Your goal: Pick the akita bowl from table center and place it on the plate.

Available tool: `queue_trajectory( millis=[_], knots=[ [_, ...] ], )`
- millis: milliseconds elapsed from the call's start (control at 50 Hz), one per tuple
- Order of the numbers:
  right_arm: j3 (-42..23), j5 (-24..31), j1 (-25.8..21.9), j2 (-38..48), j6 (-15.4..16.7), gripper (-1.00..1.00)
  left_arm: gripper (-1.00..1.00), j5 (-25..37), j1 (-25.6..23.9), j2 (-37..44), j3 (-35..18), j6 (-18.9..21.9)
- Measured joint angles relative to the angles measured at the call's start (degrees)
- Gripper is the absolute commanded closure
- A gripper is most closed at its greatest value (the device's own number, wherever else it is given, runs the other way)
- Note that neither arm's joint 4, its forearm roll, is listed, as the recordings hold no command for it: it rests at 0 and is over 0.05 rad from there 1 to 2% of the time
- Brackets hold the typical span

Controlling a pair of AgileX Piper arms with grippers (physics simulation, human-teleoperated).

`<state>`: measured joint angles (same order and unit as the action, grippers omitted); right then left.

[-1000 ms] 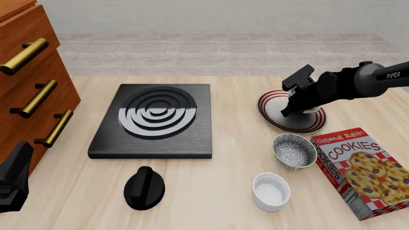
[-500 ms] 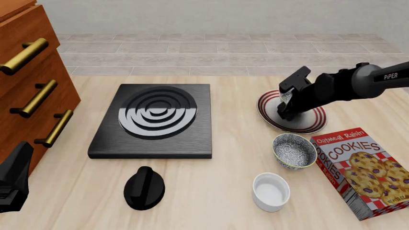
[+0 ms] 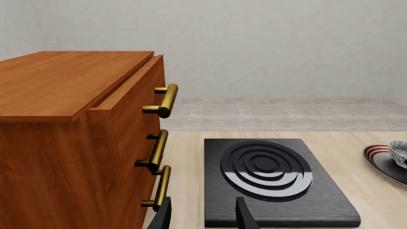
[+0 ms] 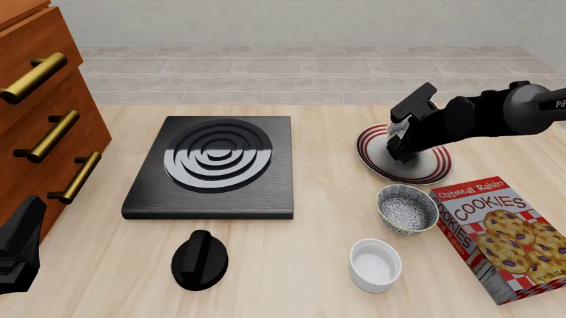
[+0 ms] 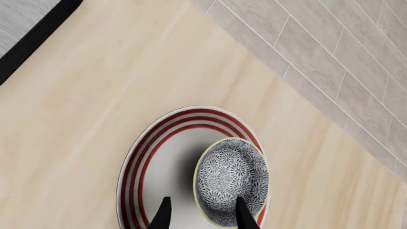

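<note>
The desk (image 4: 301,265) is pale, light-grained wood, and beyond its far edge lies a floor of grey-beige tiles (image 4: 292,66) running up to a plain pale wall (image 3: 267,47). At the left stands a reddish wooden drawer unit (image 4: 40,119) with 3 brass bar handles. A black hob plate (image 4: 212,165) with concentric rings lies left of center, and a black knob (image 4: 198,260) sits on the desk nearer the camera.

The akita bowl (image 5: 231,182) sits inside the plate (image 5: 152,167), toward one side of it rather than centered (in the front view the arm hides most of it). The right gripper (image 4: 399,147) hangs over that plate, its 2 fingertips (image 5: 163,215) apart and, as far as the right wrist view shows, clear of the bowl's rim.

A second patterned bowl (image 4: 407,209) stands on the desk nearer the camera than the plate, just beside a box of oatmeal raisin cookies (image 4: 504,235). A plain white ramekin (image 4: 375,265) sits nearer still.

The left gripper (image 3: 202,217) is parked low beside the drawer unit, jaws apart and holding nothing.
</note>
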<state>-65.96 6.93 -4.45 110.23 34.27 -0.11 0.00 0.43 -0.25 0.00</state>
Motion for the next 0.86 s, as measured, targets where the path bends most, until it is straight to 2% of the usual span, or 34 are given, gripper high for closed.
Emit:
queue_trajectory(
  millis=[460,680,860],
  knots=[
    [13.12,-5.09,-2.61,-18.84,-5.67,-1.0,-1.0,0.0,0.0,0.0,0.0,0.0],
    [20.06,-7.58,-2.5,-33.19,-11.91,-1.0,-1.0,0.0,0.0,0.0,0.0,0.0],
    [24.49,-6.28,-3.03,-47.07,-15.46,-1.0,-1.0,0.0,0.0,0.0,0.0,0.0]
  ],
)
